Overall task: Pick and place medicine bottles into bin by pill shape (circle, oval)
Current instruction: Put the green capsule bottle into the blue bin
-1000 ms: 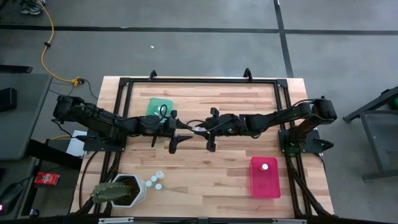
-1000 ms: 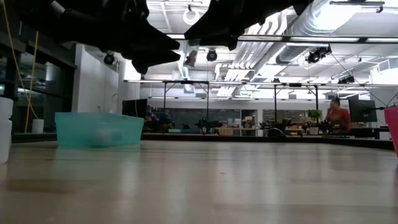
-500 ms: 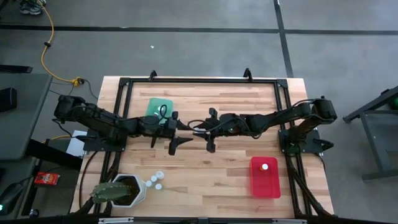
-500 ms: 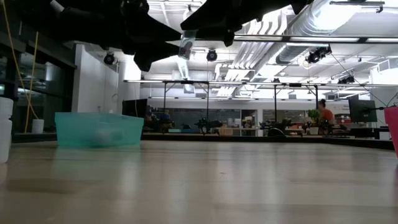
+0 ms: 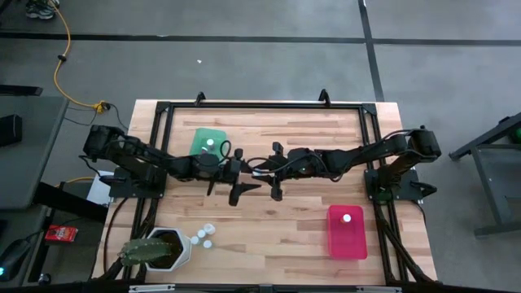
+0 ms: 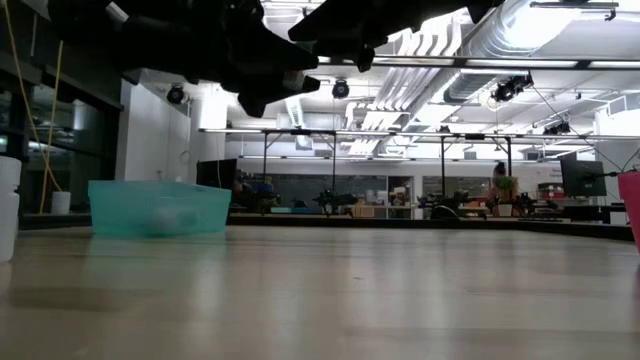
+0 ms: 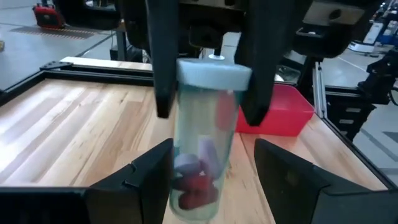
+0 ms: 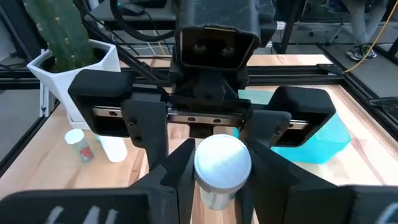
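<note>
A small clear medicine bottle (image 7: pixel 204 149) with a white cap and red and pale pills is held in the air over the table's middle. My right gripper (image 5: pixel 262 172) is shut on it. My left gripper (image 5: pixel 247 179) faces it from the left. It is open, with its fingers (image 7: pixel 152 171) on either side of the bottle's lower body. Four more bottles (image 5: pixel 203 236) stand beside the cactus pot (image 5: pixel 159 248). One bottle sits in the teal bin (image 5: pixel 210 140) and one in the red bin (image 5: pixel 346 232). My right gripper pinches the bottle by its white cap (image 8: pixel 202 163) between its two fingers (image 8: pixel 179 177), one on each side. The fingers come roughly level from the table's right. The bottle is upright, cap up, its body hanging below the fingers, lifted clear of the table.
The teal bin is at the far left of the middle and the red bin at the near right. The white cactus pot stands at the near left corner. A black frame (image 5: pixel 260 106) runs round the table's edges. Bare wood lies under both grippers.
My left gripper has gone toward the table's right edge, up to the bottle, and its open fingers now stand on either side of the bottle's lower body. My right gripper has kept the bottle still in the air.
</note>
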You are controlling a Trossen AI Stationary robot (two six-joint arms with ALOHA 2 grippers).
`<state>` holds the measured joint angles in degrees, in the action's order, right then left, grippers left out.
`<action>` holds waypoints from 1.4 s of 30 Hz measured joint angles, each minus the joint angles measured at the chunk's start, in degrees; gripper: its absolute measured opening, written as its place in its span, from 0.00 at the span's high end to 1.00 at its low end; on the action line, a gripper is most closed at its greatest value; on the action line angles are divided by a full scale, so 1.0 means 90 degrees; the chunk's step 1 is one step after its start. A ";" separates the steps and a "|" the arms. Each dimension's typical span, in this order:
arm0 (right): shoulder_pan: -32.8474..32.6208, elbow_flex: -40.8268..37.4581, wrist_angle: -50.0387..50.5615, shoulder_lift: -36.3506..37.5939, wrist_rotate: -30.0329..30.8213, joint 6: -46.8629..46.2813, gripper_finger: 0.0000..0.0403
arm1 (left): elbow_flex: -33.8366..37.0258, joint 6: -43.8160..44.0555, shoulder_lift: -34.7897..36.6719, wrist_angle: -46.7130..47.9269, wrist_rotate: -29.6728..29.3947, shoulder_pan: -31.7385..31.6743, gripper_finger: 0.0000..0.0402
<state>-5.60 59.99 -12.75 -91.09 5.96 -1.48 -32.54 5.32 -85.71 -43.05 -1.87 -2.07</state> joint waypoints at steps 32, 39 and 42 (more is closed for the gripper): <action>-0.0005 -0.0002 0.0051 -0.0005 0.0007 0.0029 0.73 | 0.0003 -0.0193 0.0037 0.0015 -0.0375 -0.0005 0.77; -0.0005 -0.0002 0.0051 -0.0005 0.0010 -0.0006 0.73 | 0.0005 -0.0233 0.0039 0.0012 -0.0389 -0.0005 0.77; -0.0005 -0.0002 0.0036 -0.0005 0.0036 -0.0153 0.70 | 0.0005 -0.0229 0.0041 0.0008 -0.0446 -0.0005 0.78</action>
<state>-5.65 59.96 -12.43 -91.13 6.28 -2.85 -32.49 3.26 -85.35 -42.98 -5.89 -2.11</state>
